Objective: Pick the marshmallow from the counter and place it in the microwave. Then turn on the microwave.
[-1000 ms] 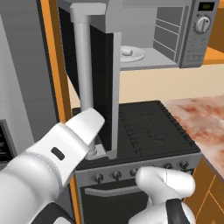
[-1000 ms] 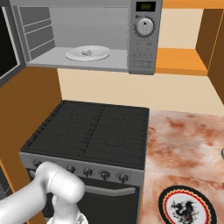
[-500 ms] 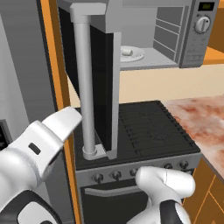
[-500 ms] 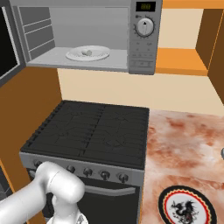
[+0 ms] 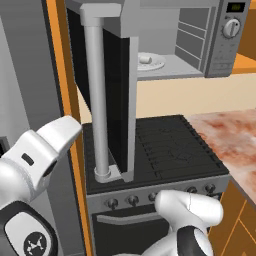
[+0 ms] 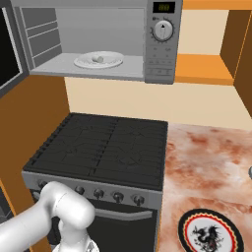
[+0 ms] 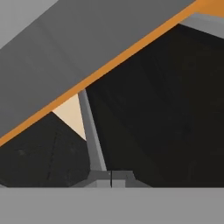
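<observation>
The claw (image 7: pixel 111 180) sits at the bottom centre of the hand view with its two light grey fingertips pressed together, fully closed and holding nothing. It does not touch the dark glass ahead of it.

The microwave (image 6: pixel 160 59) fills the top of the right base view: a boxy silver-grey shell with a ribbed inner wall, a round dial and a small dark display on its right-hand panel. Its door (image 5: pixel 115 100) hangs wide open at the centre left of the left base view, a flat slab of dark glass with a long, smooth grey bar handle (image 5: pixel 96 95) running down its edge.

Inside the cavity, a round white plate (image 6: pixel 115 61) lies flat, and the marshmallow (image 6: pixel 100 59), a small off-white stubby lump, rests on it.

Below, the black stovetop (image 6: pixel 103 147) shows ridged grates and a row of small round knobs. At the lower right of the right base view, the counter (image 6: pixel 211 162) is flat and stone-like, mottled pinkish-red, brown and white.
</observation>
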